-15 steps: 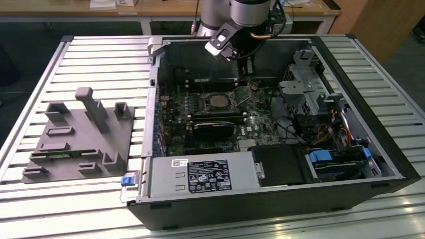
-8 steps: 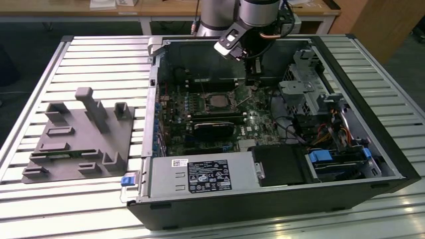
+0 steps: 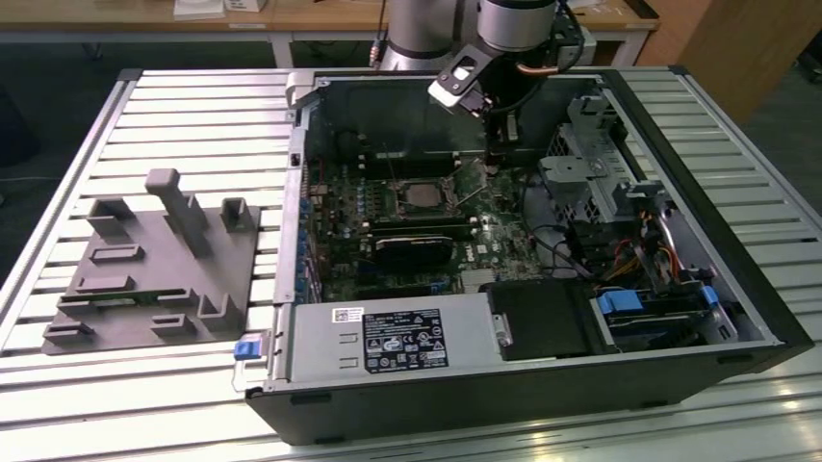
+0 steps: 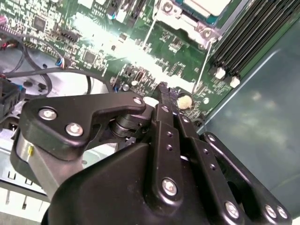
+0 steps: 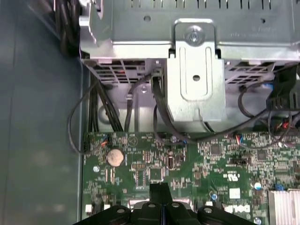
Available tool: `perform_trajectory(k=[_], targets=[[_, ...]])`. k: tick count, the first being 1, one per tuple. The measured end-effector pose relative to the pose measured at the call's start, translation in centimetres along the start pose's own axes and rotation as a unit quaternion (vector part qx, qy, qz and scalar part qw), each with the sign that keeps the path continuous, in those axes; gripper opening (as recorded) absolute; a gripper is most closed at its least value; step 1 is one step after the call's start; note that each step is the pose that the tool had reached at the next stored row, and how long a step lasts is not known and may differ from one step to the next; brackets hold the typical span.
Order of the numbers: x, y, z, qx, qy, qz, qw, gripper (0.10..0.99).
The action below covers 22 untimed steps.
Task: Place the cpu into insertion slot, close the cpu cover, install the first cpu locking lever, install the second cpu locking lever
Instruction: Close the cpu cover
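**Q:** While the arm (image 3: 514,38) hangs over the open computer case (image 3: 514,395), which step is in hand?

**R:** Judged: the locking levers. The cpu (image 4: 206,4) lies in the insertion slot (image 4: 187,26), silver top up, on the green board (image 5: 140,173). Two thin wire levers (image 4: 202,65) run out from the slot's corners and look unlatched. Cpu cover: cannot tell whether it is down.

**Q:** Jaws?

**R:** Clenched on nothing, fingertips (image 5: 154,192) pressed together, low over the board. In the second wrist view they sit just beside one lever's end. Contact: cannot tell.

**Q:** What would a lever move call for?

**R:** Judgement only: the closed tip pressing the rod down and sideways under its catch. Clearance looks tight, with memory slots (image 4: 243,42) near and cables (image 5: 159,112) alongside. A slip could scrape the board.

**Q:** Surroundings?

**R:** The case lies on its side on a slatted metal tabletop (image 3: 180,106). A grey moulded fixture (image 3: 154,260) sits just beside it, at the exterior view's left. Wooden benches (image 3: 321,17) stand behind.
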<state>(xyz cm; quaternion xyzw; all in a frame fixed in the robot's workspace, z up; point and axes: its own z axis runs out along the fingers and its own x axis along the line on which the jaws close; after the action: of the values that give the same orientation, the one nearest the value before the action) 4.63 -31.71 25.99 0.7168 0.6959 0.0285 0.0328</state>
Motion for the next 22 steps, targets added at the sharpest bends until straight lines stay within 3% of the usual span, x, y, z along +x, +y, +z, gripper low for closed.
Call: perform_trajectory(k=[8,14,20,22], targets=[[0.03,1.07,0.55,0.0037,-0.0001,0.000,1.0000,0.106],[0.05,1.25,1.26,0.0052,-0.0002,0.001,1.0000,0.106],[0.05,1.29,1.29,0.0053,-0.0003,0.001,1.0000,0.106],[0.05,1.32,1.31,0.0126,-0.0004,0.001,0.9999,0.106]])
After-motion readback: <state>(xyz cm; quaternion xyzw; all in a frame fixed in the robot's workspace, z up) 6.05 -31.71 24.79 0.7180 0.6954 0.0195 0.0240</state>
